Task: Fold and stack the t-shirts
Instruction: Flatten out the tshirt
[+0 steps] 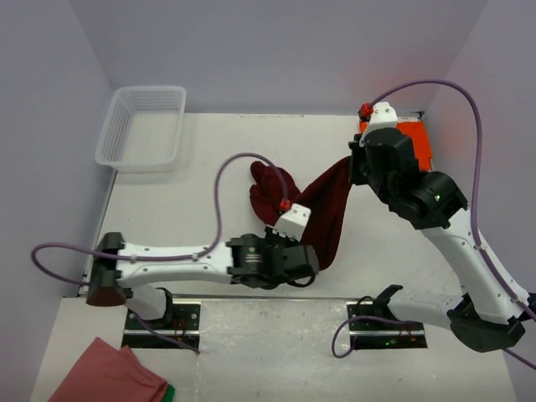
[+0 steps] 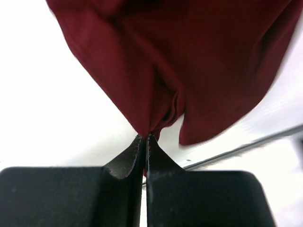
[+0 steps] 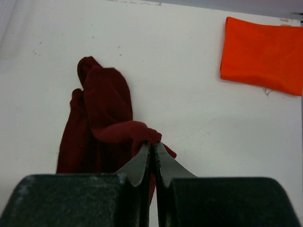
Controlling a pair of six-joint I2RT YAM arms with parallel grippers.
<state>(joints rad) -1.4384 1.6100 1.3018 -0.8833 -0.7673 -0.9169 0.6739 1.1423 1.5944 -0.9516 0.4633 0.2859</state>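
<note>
The maroon shirt (image 1: 325,213) is strung between the 2 arms near the centre of the top view. It sags in a loose band from the right gripper (image 3: 154,145) down to the left gripper (image 2: 146,138), and a crumpled lobe trails on the table (image 1: 193,209) just left of centre. Both claws are clenched on it: the left wrist view shows the fingertips pinched tight on a gathered point of cloth, and the right wrist view shows the same on a bunched fold. The orange shirt (image 3: 262,54) lies as a flat folded rectangle at the upper right, apart from the maroon one. The maroon cloth looks light, limp and soft. It has no stiffness to hold a shape, so it will drape and collapse wherever it is unsupported, and it is not fragile. A pinch on a bunch like these grips securely but pulls in wrinkles. For a clean fold, the better holds are probably 2 matching corners or a shoulder and hem on 1 side, spread taut. Which part of the garment each claw has now cannot be told, since the folds hide seams and sleeves.
</note>
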